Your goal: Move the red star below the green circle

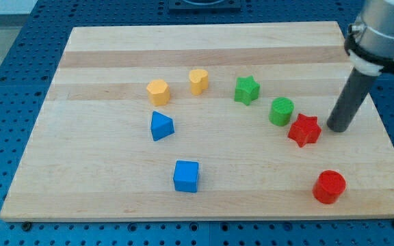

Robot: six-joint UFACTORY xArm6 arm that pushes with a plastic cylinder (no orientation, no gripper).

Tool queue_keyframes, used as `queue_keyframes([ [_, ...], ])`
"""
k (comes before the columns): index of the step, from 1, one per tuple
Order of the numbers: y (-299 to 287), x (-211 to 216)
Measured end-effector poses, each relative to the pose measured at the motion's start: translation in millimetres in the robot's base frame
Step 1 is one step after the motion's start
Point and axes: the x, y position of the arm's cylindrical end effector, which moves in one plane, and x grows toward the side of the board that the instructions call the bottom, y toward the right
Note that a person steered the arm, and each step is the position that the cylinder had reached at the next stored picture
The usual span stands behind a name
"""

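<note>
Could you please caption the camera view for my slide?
My tip rests just right of the red star block, which is close to the green circle block on the wooden board.

A straight dark grey matte rod is showing, ending in my tip [338, 129]; above it a silver-grey housing is sitting over a white collar.

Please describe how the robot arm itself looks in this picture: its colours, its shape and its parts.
The arm enters at the view's top right as a grey rounded housing with a black band and a white ring beneath. From it descends a straight, dark grey cylindrical rod; my tip is flat and plain. No cables or markings are visible.
</note>
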Motion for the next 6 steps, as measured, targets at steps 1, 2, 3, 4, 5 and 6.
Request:
queue_keyframes([
  [1,-25.3,19.5],
  [2,-20.3,26.7],
  [3,4.6,11.6],
  [4,0.8,-8.0],
  [5,-34.8,-10.2],
  [6,-73.9,5.1],
])
